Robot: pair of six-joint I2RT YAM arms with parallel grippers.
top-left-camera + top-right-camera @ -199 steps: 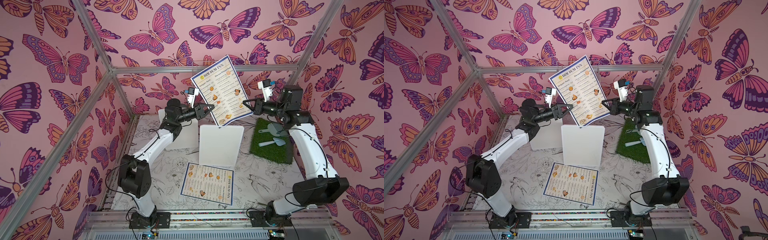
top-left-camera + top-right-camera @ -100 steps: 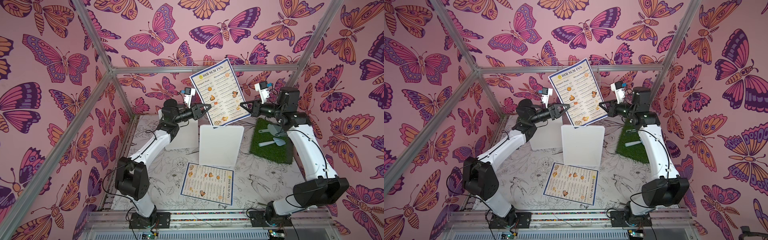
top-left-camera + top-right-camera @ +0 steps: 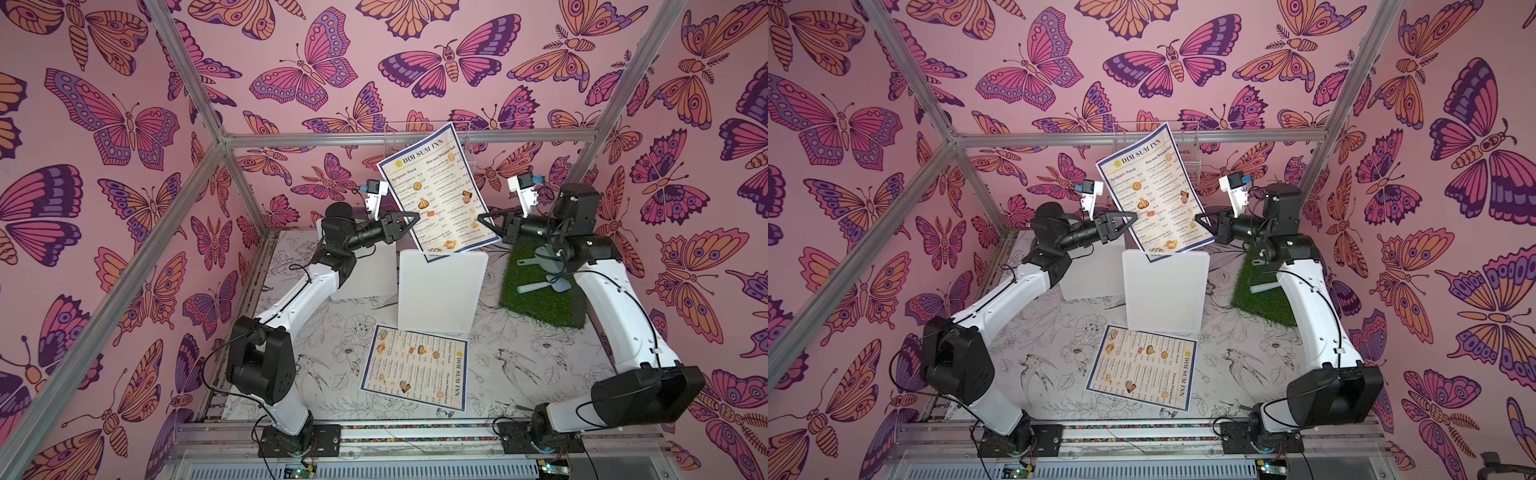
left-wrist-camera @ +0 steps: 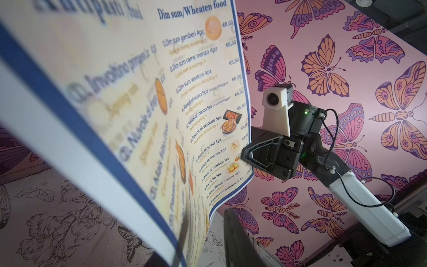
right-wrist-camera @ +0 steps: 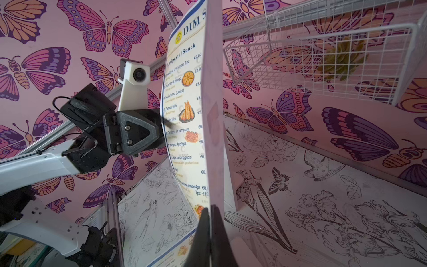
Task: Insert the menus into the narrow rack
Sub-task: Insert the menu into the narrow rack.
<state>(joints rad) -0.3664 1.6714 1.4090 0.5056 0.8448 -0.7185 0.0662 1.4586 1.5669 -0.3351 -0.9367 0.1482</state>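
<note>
The right end effector (image 5: pixel 211 227) is pressed together on the lower right margin of the raised menu (image 3: pixel 436 191). The left end effector (image 3: pixel 417 217) straddles the opposite margin, with one finger lying on the printed face in the right wrist view. Only the right grip bites the outer rim of slick laminate, so a small twist or a pull between the arms could let one edge slide free and leave the sheet swinging from a single pinch. The sheet hangs in the air, tilted and visibly bowed, its lowest corner over the top edge of the white upright rack (image 3: pixel 442 291); I take this to be the narrow one, though its slot cannot be made out. If the arms squeeze inward the bow deepens, and a curved, corner-first edge would likely catch the rim, buckle, or slide down outside the rack. A hard push might also shove or tip the rack. The menu's top corner appears close to the wire basket (image 5: pixel 323 53) on the rear rail and could snag there. The second menu (image 3: pixel 415 368) lies flat on the worktop (image 3: pixel 519 365) just before the rack, where a dropped sheet would land on it.
</note>
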